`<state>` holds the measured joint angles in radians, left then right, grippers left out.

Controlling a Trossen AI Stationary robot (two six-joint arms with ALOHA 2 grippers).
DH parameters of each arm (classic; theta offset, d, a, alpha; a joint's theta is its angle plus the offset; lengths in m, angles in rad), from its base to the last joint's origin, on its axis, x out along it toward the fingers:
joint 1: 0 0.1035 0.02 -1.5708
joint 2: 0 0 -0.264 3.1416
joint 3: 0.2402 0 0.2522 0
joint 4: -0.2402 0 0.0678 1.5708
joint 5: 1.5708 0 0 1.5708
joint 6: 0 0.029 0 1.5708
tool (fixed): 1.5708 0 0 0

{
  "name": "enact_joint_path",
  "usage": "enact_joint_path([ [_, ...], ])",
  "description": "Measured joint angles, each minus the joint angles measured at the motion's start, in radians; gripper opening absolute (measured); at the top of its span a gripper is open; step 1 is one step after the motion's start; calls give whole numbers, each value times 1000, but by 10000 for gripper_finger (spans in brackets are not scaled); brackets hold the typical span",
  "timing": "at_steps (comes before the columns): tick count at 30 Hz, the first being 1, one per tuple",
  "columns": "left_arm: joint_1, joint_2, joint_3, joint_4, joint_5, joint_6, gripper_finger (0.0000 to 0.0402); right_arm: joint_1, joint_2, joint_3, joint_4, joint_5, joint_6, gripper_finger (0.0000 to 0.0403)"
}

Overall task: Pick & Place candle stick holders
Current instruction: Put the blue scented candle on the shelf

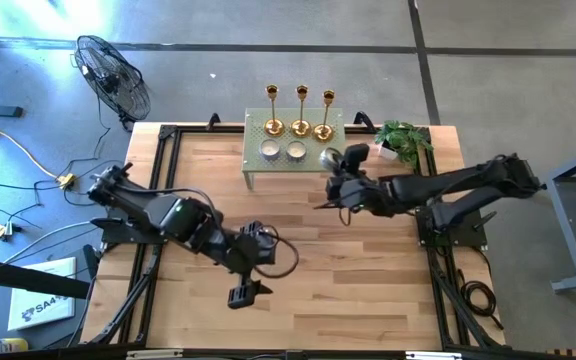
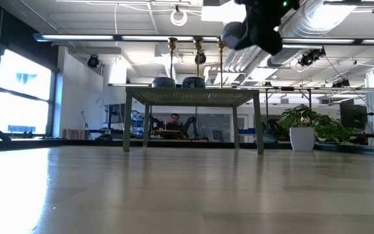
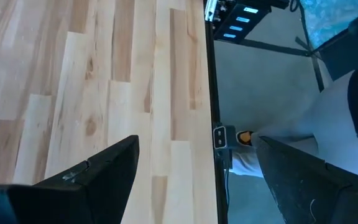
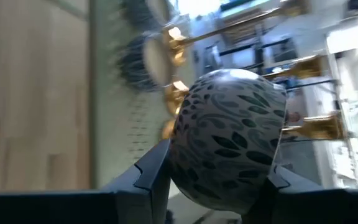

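Observation:
Three gold candle stick holders (image 1: 299, 112) stand by their round bases along the far side of a small green stand (image 1: 255, 168) at the table's far middle; they also show in the low view (image 2: 198, 60). Two round patterned grey pots (image 1: 282, 151) sit on the stand in front of them. My right gripper (image 1: 336, 165) is shut on a third such pot (image 4: 229, 140), high above the stand's right end (image 2: 234, 34). My left gripper (image 1: 243, 290) is open and empty near the table's near edge, left of centre. My right gripper pinches the round pot by two opposite sides (image 4: 180, 163) between its two fingers (image 4: 151, 174). The fingers come about level from the table's right side. The pot is lifted clear of the stand.
A potted plant (image 1: 403, 140) stands just right of the stand, behind my right arm. A fan (image 1: 113, 75) lies on the floor beyond the table's far left corner. Bare wood (image 1: 368, 280) lies in front of the stand. A person (image 2: 174, 120) sits far behind the table.

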<state>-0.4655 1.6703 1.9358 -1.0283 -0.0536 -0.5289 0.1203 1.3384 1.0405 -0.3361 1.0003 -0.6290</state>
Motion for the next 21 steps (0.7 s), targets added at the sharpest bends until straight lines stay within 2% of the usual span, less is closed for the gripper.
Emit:
enact_joint_path([
  [12, -41, 0, 0, 1, -39, -26, 317, -104, 147, 0, -41, -103, 64, 130],
  [16, -47, 0, 1, 0, -28, -30, 317, -141, 152, 0, -47, -179, 77, 130],
  [21, -55, 0, 1, 1, -31, -29, 317, -201, 154, 0, -50, -199, 94, 130],
])
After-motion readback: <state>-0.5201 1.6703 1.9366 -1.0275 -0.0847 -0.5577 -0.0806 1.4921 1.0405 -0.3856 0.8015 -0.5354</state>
